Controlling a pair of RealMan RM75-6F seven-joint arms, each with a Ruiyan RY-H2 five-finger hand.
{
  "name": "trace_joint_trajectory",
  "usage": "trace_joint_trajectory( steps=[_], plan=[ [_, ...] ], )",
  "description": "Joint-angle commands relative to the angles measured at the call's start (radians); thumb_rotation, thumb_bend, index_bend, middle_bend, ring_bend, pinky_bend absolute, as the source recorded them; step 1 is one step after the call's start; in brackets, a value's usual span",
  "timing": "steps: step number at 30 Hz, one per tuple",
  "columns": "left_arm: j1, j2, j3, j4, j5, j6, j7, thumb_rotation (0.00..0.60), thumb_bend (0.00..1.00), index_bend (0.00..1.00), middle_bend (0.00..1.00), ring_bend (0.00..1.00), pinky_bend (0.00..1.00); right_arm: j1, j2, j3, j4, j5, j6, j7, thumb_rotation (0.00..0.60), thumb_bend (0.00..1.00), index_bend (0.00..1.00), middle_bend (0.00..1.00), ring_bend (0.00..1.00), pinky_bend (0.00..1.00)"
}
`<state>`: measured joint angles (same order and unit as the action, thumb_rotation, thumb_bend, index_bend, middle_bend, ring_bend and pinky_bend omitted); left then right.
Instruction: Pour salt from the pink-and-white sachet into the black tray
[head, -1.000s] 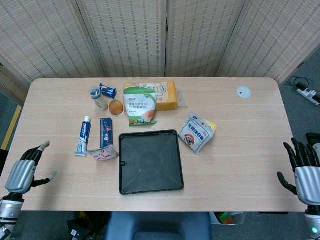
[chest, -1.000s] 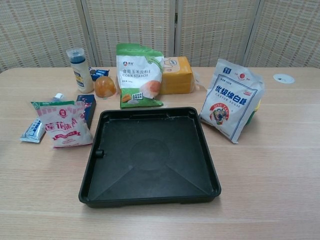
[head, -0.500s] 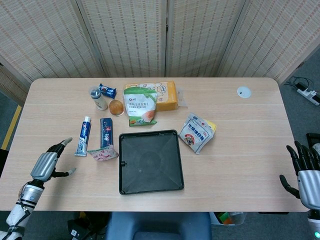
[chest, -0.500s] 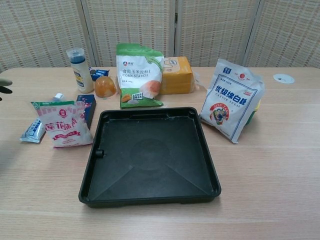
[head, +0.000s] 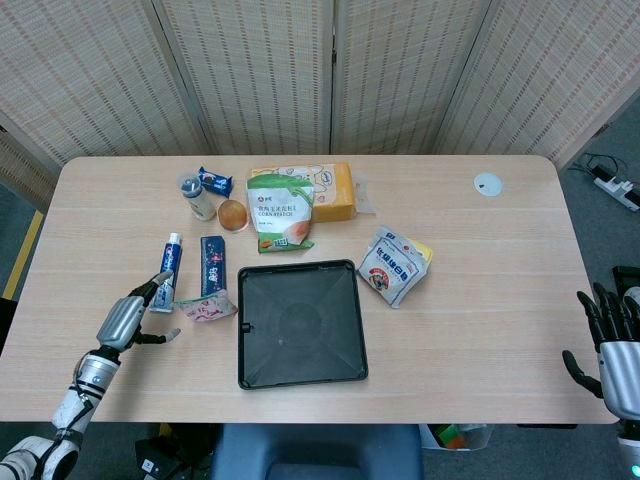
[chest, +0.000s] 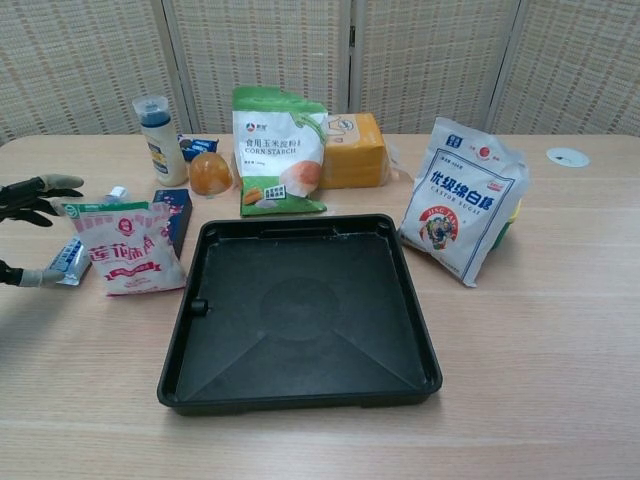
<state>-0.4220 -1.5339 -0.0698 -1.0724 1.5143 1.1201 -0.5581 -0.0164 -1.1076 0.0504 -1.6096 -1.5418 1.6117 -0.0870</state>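
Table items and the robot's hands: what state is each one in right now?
Pink-and-white sachet: propped up beside the tray, not held.
Black tray: empty, flat on the table.
Left hand: open, just short of the sachet.
Right hand: open, at the table's edge.
Corn starch bag: upright.
White sugar bag: leaning.

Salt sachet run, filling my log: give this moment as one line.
phase: reach | left hand: open, beside pink-and-white sachet, not touching | right hand: open, off table edge | black tray: empty
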Motion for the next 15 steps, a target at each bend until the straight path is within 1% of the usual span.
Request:
trace_joint_trajectory(
  steps=[1, 10, 15],
  plan=[
    [-0.027, -0.05, -0.003, 0.051, 0.006, -0.01, -0.036, 0.6, 0.24, 0.0, 0.11, 0.17, 0.23, -0.001, 0.001, 0.0, -0.001, 0.002, -0.002, -0.001, 0.6, 0.34, 0.0, 0.0, 0.04, 0.0],
    [-0.064, -0.14, 0.012, 0.158, 0.024, -0.015, -0.075, 0.6, 0.24, 0.0, 0.11, 0.18, 0.24, -0.006, 0.004, 0.002, -0.003, 0.016, -0.01, -0.003, 0.6, 0.34, 0.01, 0.0, 0.04, 0.0],
    [-0.07, -0.188, 0.023, 0.23, 0.036, 0.008, -0.088, 0.6, 0.24, 0.04, 0.12, 0.2, 0.25, -0.008, 0.006, 0.003, -0.005, 0.02, -0.011, -0.005, 0.6, 0.34, 0.01, 0.0, 0.04, 0.0]
  ],
)
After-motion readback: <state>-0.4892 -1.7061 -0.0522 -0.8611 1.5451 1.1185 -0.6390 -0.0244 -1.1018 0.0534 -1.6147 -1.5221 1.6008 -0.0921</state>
